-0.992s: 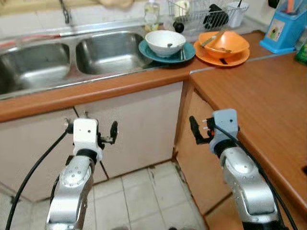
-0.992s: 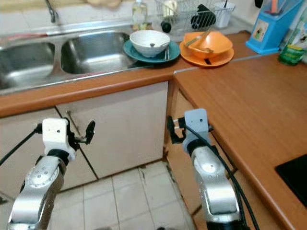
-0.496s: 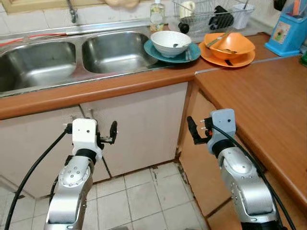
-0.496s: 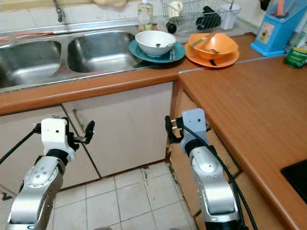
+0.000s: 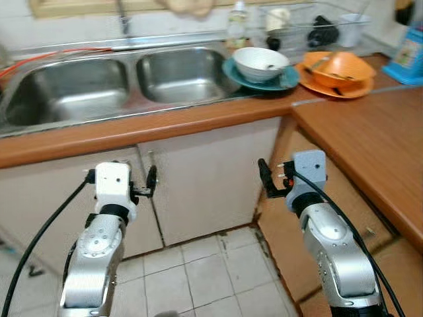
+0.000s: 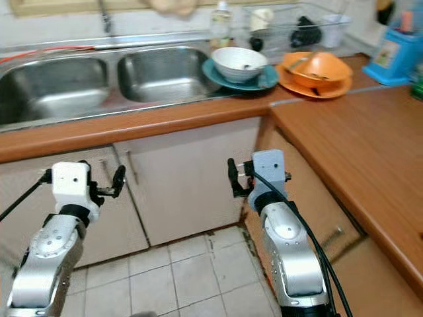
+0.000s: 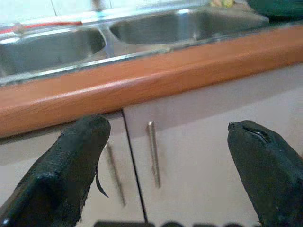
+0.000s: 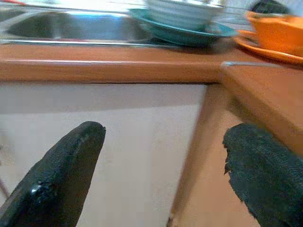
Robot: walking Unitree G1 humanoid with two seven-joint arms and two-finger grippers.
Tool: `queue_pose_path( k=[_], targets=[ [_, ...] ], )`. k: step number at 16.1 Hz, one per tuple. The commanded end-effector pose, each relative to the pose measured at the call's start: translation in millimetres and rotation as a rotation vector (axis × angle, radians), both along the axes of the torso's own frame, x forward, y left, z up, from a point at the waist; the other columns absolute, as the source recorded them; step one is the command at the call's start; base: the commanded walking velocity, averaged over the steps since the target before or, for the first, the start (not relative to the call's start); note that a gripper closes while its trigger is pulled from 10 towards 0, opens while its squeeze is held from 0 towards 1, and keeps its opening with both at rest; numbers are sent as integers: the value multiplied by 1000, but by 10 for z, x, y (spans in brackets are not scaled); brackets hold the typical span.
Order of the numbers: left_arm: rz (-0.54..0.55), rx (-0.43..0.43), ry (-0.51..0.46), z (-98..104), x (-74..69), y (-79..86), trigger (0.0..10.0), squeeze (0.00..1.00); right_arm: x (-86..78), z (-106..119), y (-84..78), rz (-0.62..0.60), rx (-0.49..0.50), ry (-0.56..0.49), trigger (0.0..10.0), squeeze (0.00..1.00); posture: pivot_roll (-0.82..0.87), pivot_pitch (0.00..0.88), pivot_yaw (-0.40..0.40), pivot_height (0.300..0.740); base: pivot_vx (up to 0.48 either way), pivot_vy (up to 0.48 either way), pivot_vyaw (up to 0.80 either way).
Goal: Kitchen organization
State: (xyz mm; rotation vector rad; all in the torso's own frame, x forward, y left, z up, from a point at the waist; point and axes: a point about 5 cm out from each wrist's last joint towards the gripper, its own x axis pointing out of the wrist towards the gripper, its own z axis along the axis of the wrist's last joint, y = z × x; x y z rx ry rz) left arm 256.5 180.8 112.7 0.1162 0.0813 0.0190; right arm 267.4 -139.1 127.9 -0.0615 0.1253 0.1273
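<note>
1. I see my left gripper (image 7: 161,170) in front of the cupboard doors, below the counter edge. Its two black fingers stand wide apart and hold nothing.
2. My right gripper (image 8: 161,170) is the same: wide open, with nothing in it, low by the corner of the cupboards.
3. The dishes are up on the counter, above and well beyond both grippers, nearer my right one.
4. I count one white bowl (image 5: 261,63) sitting on one teal plate (image 5: 285,78).
5. Just beside them is one orange bowl (image 5: 346,65) on one orange plate (image 5: 330,87).
6. I think the white bowl is hard, smooth and could break, so I would pinch its rim gently.
7. Something thin lies in each bowl. I cannot tell what.
8. The orange dishes may be light plastic, but I am not sure.
9. The sink (image 5: 119,89) has two tubs, up ahead of my left gripper.
</note>
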Motion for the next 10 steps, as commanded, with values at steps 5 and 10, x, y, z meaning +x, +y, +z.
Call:
queue_pose_path(
  k=[5, 10],
  targets=[
    [4, -16, -29, 43, 33, 22, 10000, 0, -7, 87, 13, 13, 6, -38, 10000, 1000, -30, 0, 38, 740, 0, 0, 0],
    [-35, -108, -30, 78, 26, 6, 10000, 0, 24, 252, 95, 31, 1, -184, 10000, 1000, -28, 0, 43, 740, 0, 0, 0]
  ],
)
